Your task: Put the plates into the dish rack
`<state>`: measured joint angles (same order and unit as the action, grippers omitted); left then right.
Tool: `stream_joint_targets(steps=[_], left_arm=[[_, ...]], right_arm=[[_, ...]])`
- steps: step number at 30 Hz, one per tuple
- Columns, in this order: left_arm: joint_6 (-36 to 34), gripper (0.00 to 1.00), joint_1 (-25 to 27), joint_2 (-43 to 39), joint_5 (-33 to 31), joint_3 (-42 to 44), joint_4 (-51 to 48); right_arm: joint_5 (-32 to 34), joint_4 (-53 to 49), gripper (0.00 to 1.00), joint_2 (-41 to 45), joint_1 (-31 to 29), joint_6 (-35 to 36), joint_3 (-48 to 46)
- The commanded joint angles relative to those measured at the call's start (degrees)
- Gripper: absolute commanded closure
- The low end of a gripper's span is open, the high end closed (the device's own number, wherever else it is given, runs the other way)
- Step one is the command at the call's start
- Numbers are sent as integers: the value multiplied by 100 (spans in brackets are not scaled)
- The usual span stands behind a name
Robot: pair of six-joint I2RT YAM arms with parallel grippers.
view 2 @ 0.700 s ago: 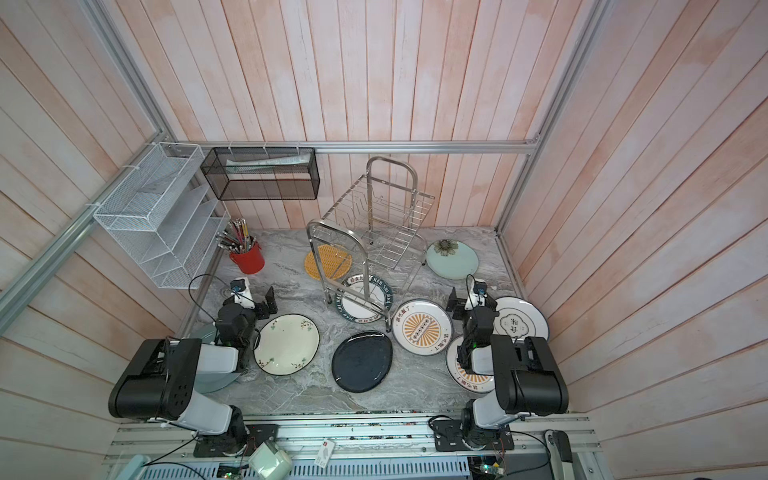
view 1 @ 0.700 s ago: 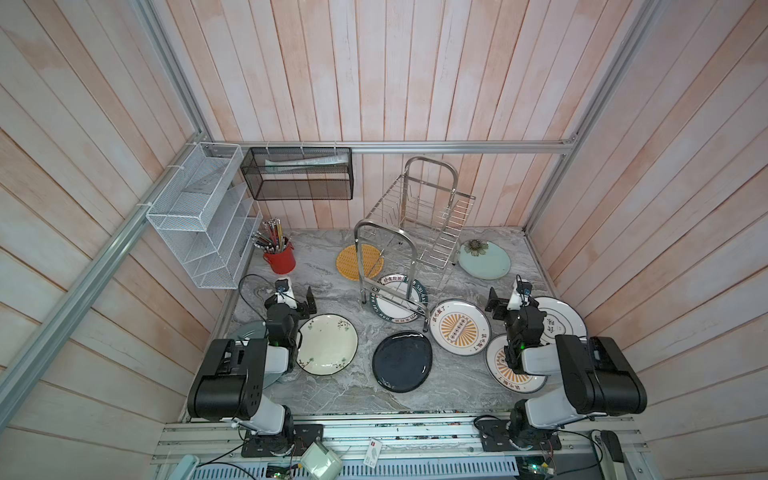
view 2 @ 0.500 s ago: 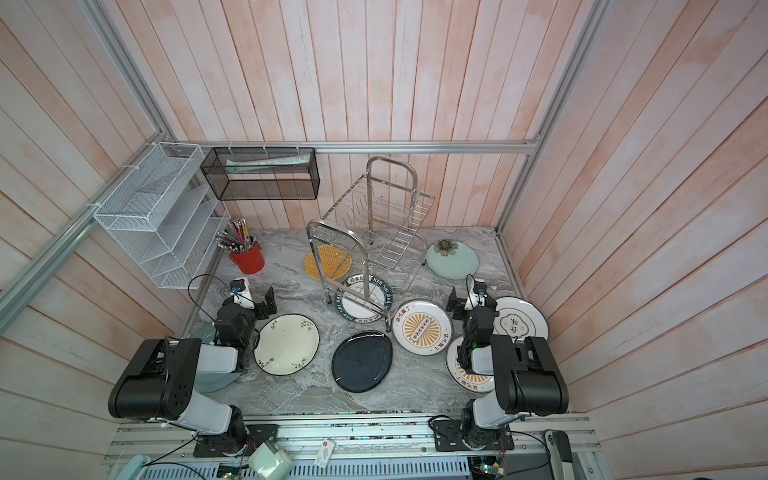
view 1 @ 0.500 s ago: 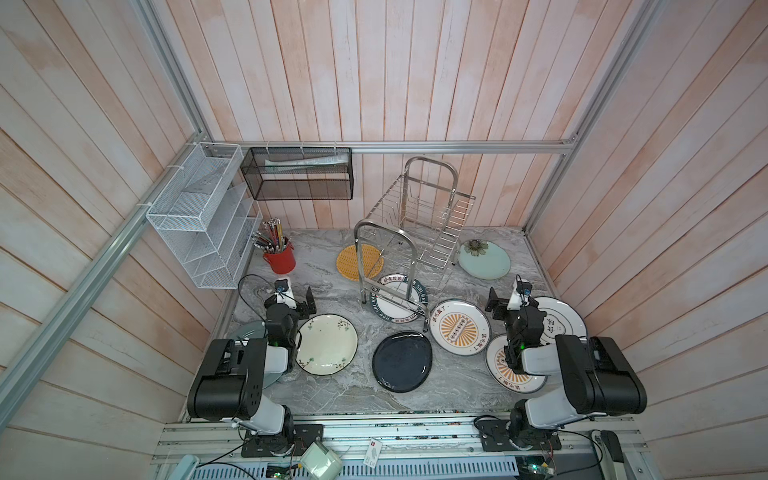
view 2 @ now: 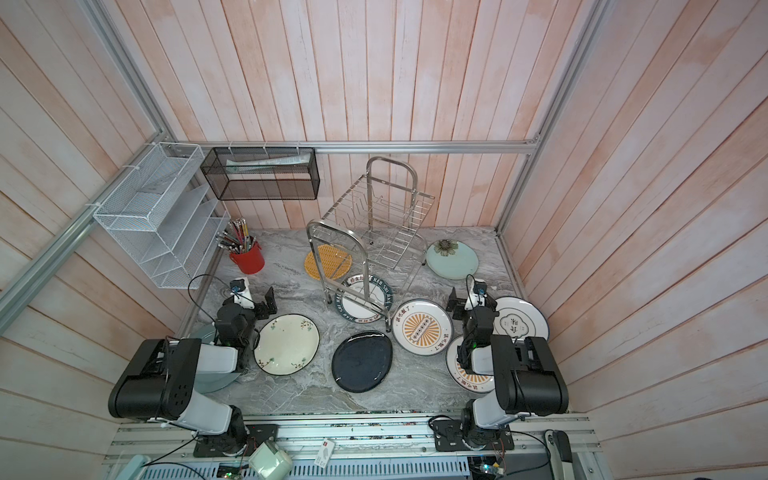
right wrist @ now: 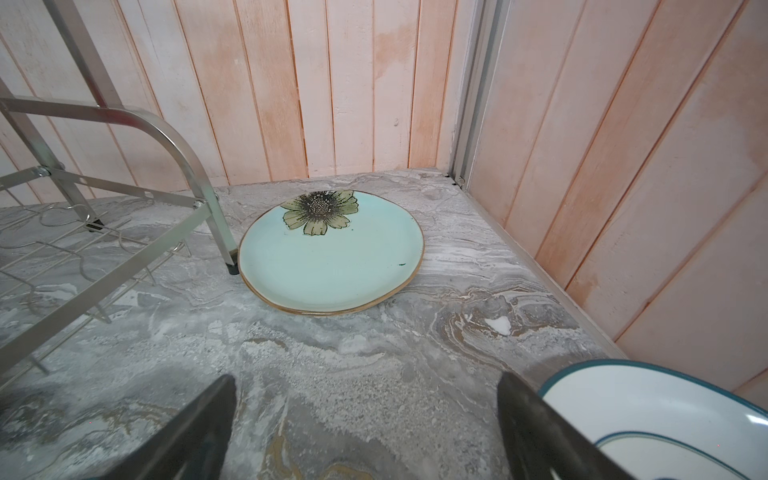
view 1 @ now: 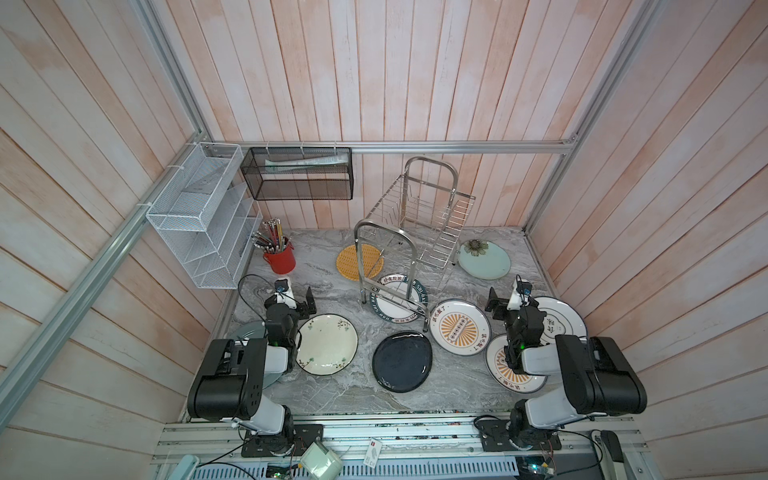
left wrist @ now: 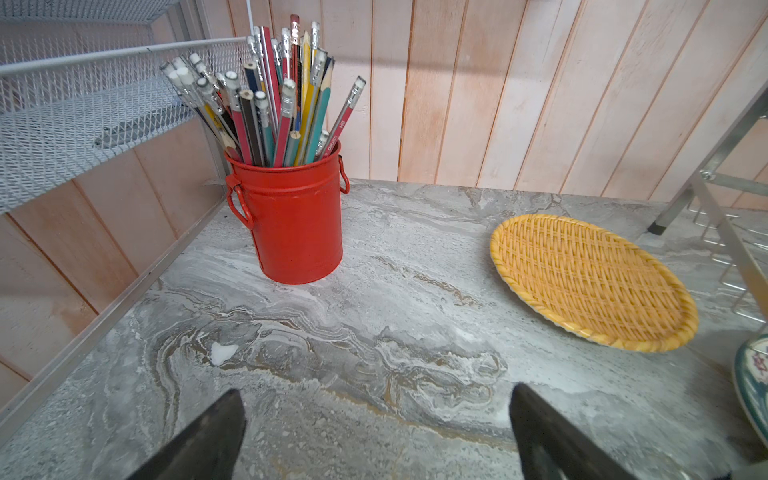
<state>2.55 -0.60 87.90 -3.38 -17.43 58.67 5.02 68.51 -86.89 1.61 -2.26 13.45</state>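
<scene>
Evidently step one: dish rack (view 1: 422,205) empty, plates (view 1: 402,361) flat on the table (view 1: 332,291). Both left gripper (left wrist: 376,399) and right gripper (right wrist: 368,378) spread, holding nothing; next move needs a rim pinch.

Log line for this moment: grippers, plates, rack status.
left gripper: open, empty | right gripper: open, empty | plates: lying flat, none slotted | dish rack: upright, no plates loaded
</scene>
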Motion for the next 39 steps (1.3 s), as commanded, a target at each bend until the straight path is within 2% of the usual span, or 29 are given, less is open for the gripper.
stream_joint_targets(steps=[1,13,15,16,17,19,20,22,24,25,27,28,29,31,33,36,39], left_arm=[[-73,0,-10,-77,74,-67,-32],[-26,0,-89,-80,199,-72,-38],[-40,0,-83,-81,170,-61,-25],[-53,0,-28,-144,-82,-2,144],[16,0,117,-432,-699,-60,-213],[238,0,292,-1100,-1333,-505,-1666],[556,0,337,-1362,-1531,-730,-2303],[1211,0,471,-1835,-1947,-977,-3316],[2283,0,592,-2340,-2152,-1246,-4451],[2787,0,595,-2538,-1922,-1400,-5044],[2959,0,642,-2791,-1096,-1540,-5561],[2978,0,678,-2886,-549,-1595,-5739],[3034,0,787,-2957,-142,-1658,-5973],[3036,0,1189,-3028,229,-1785,-6369],[3027,0,1759,-3030,338,-1861,-6681],[3238,0,2475,-2944,439,-1904,-6772],[3693,0,2914,-2756,563,-1951,-6388]], right_arm=[[-38,-39,2,-7,20,26,96],[-143,1,2,10,77,-10,53],[-159,24,2,18,81,-6,52],[5,301,2,66,53,-52,-2],[327,121,2,428,-87,33,-42],[691,-1263,2,1348,-315,151,310],[709,-1846,2,1714,-347,-117,551],[693,-2171,2,2199,-357,-793,791],[837,-2344,2,2444,-360,-1645,954],[1019,-2461,2,2497,-353,-2135,1047],[1338,-3053,2,2504,-298,-3145,1351],[1256,-3400,2,2420,-225,-3521,1544],[870,-3585,2,2287,-106,-3745,1699],[-61,-3639,2,1969,164,-4054,1893],[-559,-3607,2,1740,184,-4120,1992],[-666,-3659,2,1463,-10,-4377,1995],[-989,-3995,2,1244,-154,-4242,2069]])
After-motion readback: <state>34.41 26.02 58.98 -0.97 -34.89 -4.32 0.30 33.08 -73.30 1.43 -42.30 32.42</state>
